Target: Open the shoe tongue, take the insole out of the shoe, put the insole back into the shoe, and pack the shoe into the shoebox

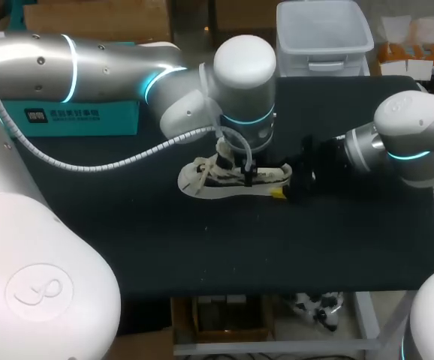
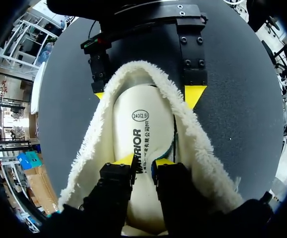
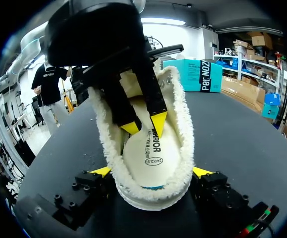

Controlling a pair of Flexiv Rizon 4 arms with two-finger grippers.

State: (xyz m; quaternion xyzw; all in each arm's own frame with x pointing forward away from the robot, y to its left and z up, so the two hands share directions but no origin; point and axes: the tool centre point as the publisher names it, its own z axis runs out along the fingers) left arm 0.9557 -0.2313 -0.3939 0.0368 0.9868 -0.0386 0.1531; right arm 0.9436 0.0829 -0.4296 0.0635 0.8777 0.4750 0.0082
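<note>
Shoe point(image 1: 202, 180) lies on its sole mid-table point(image 1: 202, 255), toe toward the left arm's side, heel toward the right. Left arm point(image 1: 112, 64) comes in across the back of the table, wrist bent straight down over the shoe, so the left gripper point(image 2: 144, 161) drops vertically into the opening. Its tips sit low inside, right at the insole point(image 2: 141, 109), just a narrow gap between them, closing on the insole. The insole is in the shoe, one side edge bent up at the left gripper's tips, print side up, ringed by the fleece lining point(image 2: 203, 148). Right arm point(image 1: 412, 139) reaches in low and roughly level from the right side, wrist pointing along the table at the heel. Right gripper point(image 3: 152, 172) is spread wide and straddles the heel, one yellow tip pressed on each side of the fleece collar, so it is gripping the shoe. Teal shoebox point(image 1: 82, 118) sits at the back left of the table, well apart from the shoe, partly behind the left arm.
</note>
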